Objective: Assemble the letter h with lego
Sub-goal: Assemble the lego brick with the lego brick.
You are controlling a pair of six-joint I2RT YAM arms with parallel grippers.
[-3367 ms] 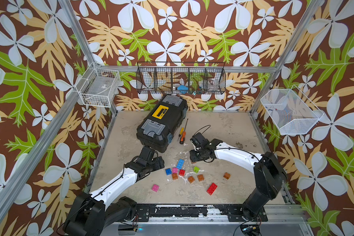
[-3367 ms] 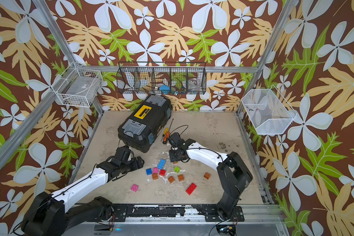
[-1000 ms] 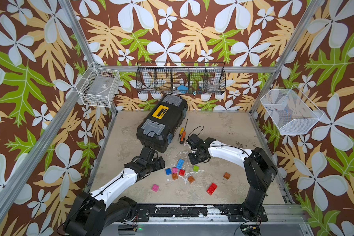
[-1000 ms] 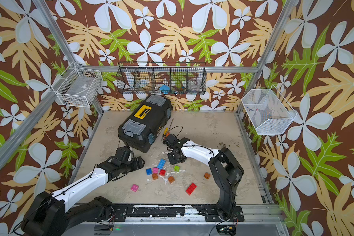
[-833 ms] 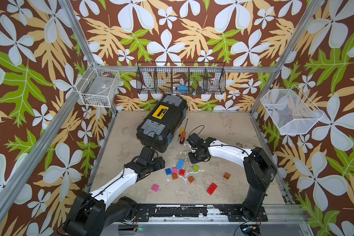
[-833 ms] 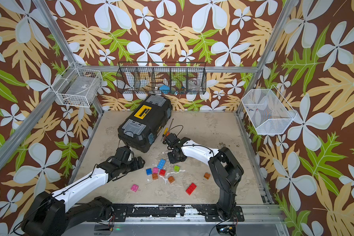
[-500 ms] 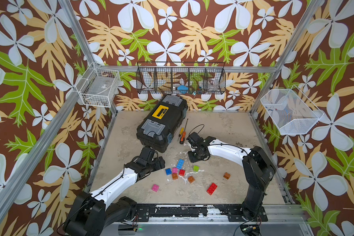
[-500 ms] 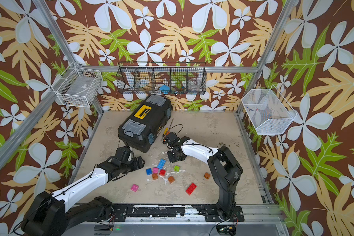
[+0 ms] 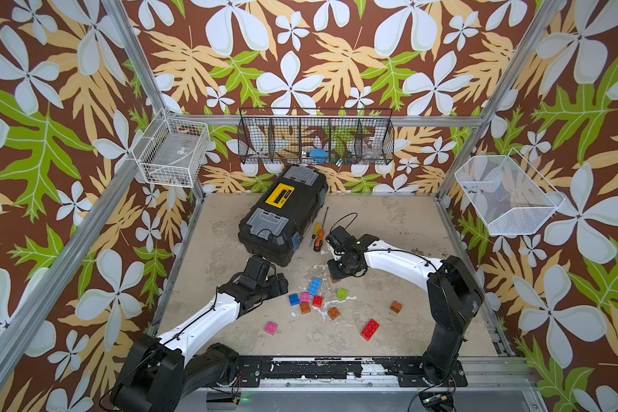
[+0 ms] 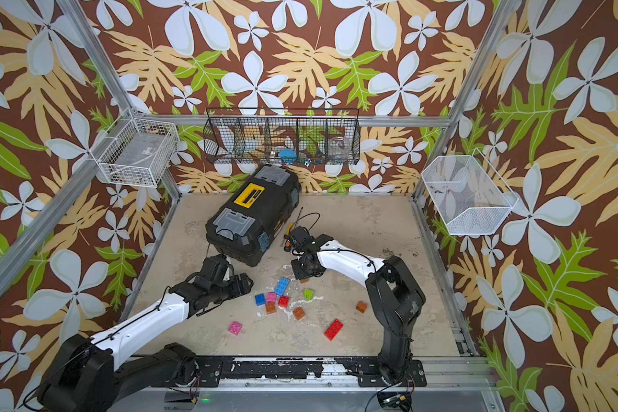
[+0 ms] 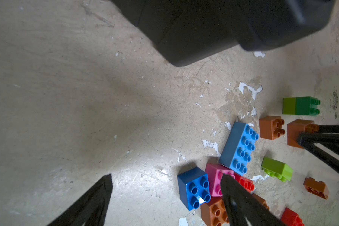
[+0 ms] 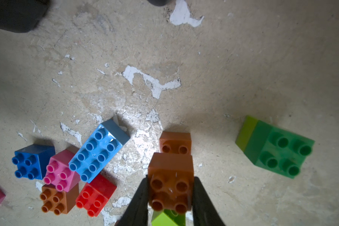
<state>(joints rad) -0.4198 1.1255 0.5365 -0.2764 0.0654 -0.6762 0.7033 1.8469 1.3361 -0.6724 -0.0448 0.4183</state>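
Note:
The lego lie loose on the floor and the letter h is out of view. My right gripper (image 12: 170, 182) is shut on an orange-brown brick (image 12: 170, 168), studs towards the camera, close to a second orange brick (image 12: 175, 142). A green and lime pair (image 12: 274, 148) lies to one side. In both top views this gripper (image 9: 339, 274) (image 10: 302, 273) is behind the cluster: a light-blue long brick (image 9: 314, 285), then blue (image 9: 294, 299), pink (image 9: 305, 296), red (image 9: 317, 301) and orange (image 9: 304, 308). My left gripper (image 11: 166, 180) (image 9: 280, 285) is open, empty, left of the blue brick (image 11: 194, 187).
A black toolbox (image 9: 282, 214) stands behind the left arm with screwdrivers (image 9: 318, 235) beside it. More loose bricks lie nearer the front: lime (image 9: 342, 294), orange (image 9: 333, 313), orange (image 9: 395, 306), a long red one (image 9: 370, 329) and pink (image 9: 271, 327). Wire baskets hang on the walls.
Since the oldest frames, an orange brick right of the cluster has left the floor and my right gripper has shifted left. Over the last second almost nothing has moved. The left arm is still.

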